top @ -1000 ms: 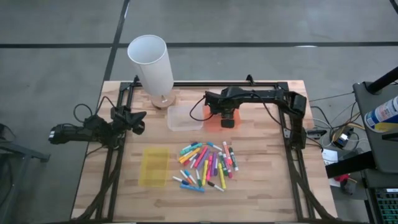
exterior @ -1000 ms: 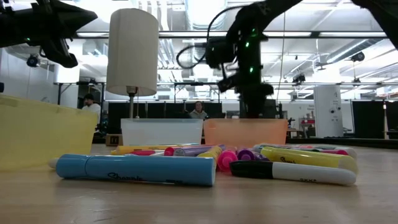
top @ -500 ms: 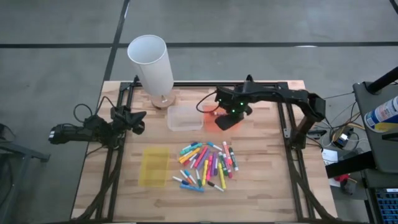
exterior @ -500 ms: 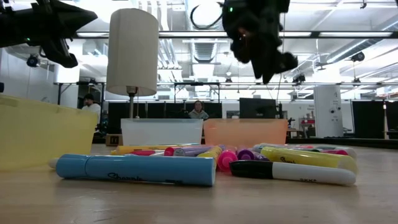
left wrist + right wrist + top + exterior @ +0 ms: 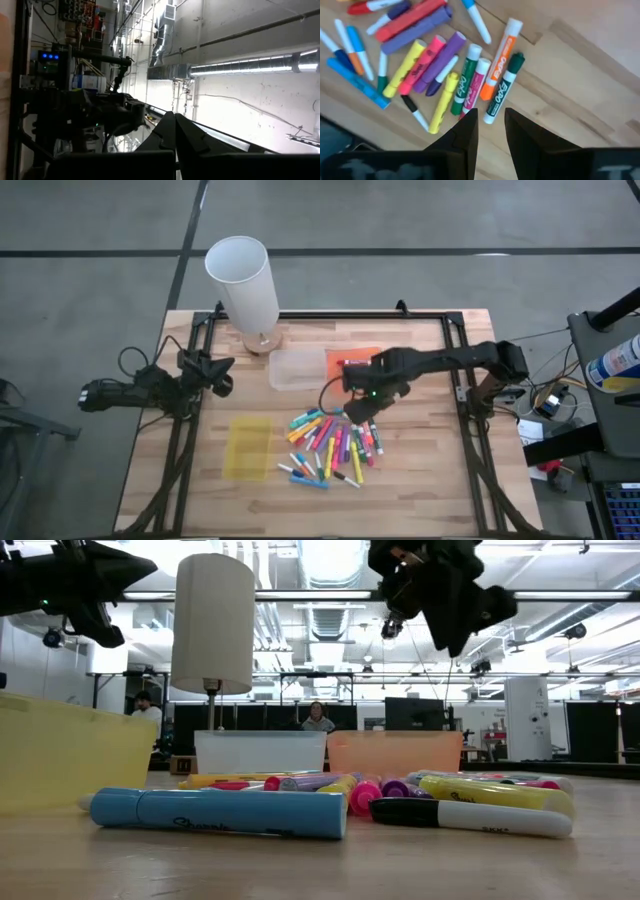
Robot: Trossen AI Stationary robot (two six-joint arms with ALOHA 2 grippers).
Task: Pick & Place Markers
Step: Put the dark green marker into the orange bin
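Observation:
The markers (image 5: 333,442) lie in a loose many-coloured heap on the wooden table, near its middle. My right gripper (image 5: 365,395) hangs above the heap's far right part, pointing down. In its wrist view its fingers (image 5: 491,125) stand a little apart with nothing between them, over green, orange and pink markers (image 5: 485,85). One red marker (image 5: 352,363) lies in the orange tray (image 5: 368,354). My left gripper (image 5: 222,375) waits shut at the table's left edge, raised and holding nothing.
A clear tray (image 5: 297,370) stands left of the orange one. A yellow tray (image 5: 248,447) lies left of the heap. A tall white cylinder on a stand (image 5: 243,280) rises at the far left. A black frame (image 5: 460,395) runs along the table's sides.
My right gripper has gone from over the orange tray toward the table's near edge and now hangs above the marker heap, higher than before. Its wrist has rolled on the way. The orange tray, covered by the gripper before, now shows a red marker lying in it.

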